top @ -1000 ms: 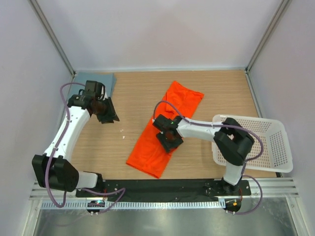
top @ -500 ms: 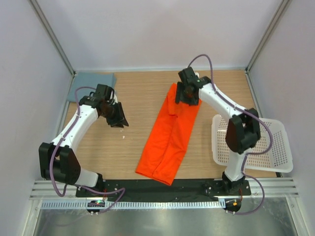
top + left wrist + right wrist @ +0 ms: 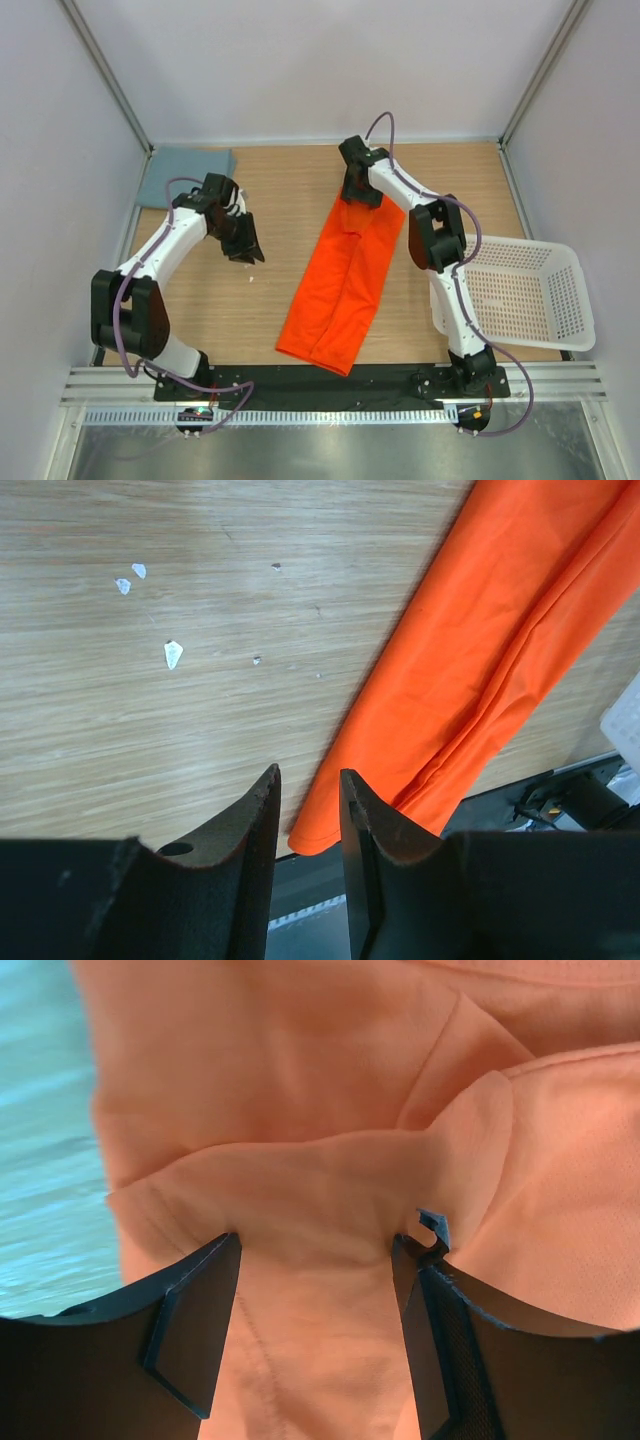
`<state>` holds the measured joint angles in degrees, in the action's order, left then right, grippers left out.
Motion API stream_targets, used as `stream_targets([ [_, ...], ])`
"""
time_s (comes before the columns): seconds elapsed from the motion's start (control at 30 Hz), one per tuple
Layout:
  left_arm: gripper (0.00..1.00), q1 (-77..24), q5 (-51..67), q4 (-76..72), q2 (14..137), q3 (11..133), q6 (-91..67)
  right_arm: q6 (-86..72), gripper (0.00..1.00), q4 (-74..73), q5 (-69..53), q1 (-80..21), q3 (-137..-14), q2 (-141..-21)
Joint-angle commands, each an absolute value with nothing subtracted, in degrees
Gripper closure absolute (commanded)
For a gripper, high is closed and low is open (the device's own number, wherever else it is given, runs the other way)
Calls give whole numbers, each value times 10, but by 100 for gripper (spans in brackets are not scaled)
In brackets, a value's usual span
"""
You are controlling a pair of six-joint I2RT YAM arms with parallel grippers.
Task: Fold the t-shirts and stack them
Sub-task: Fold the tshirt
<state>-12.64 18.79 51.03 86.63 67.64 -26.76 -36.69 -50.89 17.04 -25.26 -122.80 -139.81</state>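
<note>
The bright orange t-shirt [image 3: 345,275] lies as a long narrow folded strip, slanting from the far middle of the table towards the near edge. My right gripper [image 3: 358,190] is down on its far end. In the right wrist view its jaws [image 3: 315,1245] are wide open, with bunched orange fabric [image 3: 300,1110] between them. The grey-blue t-shirt [image 3: 186,170] lies folded in the far left corner. My left gripper [image 3: 245,245] hovers over bare wood left of the orange shirt [image 3: 480,650]. Its jaws [image 3: 309,780] stand a narrow gap apart and hold nothing.
A white perforated basket [image 3: 520,243] stands at the right edge of the table. Small white specks [image 3: 172,655] lie on the wood near my left gripper. A black strip and metal rail run along the near edge [image 3: 330,375].
The orange shirt stayed a narrow lengthwise strip, but its near end shifted slightly right. My right gripper moved from its middle to its far end, then slightly left. My left gripper shifted slightly towards the shirt.
</note>
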Motion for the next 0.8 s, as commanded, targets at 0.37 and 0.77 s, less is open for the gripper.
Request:
stream_targets([
  [0.37, 69, -127, 225, 475, 908, 672, -264, -250, 32, -395, -61, -260, -1454, -1553],
  [0.77, 66, -199, 292, 387, 913, 632, -360, -226, 22, -542, -37, -254, -1305, -1285],
])
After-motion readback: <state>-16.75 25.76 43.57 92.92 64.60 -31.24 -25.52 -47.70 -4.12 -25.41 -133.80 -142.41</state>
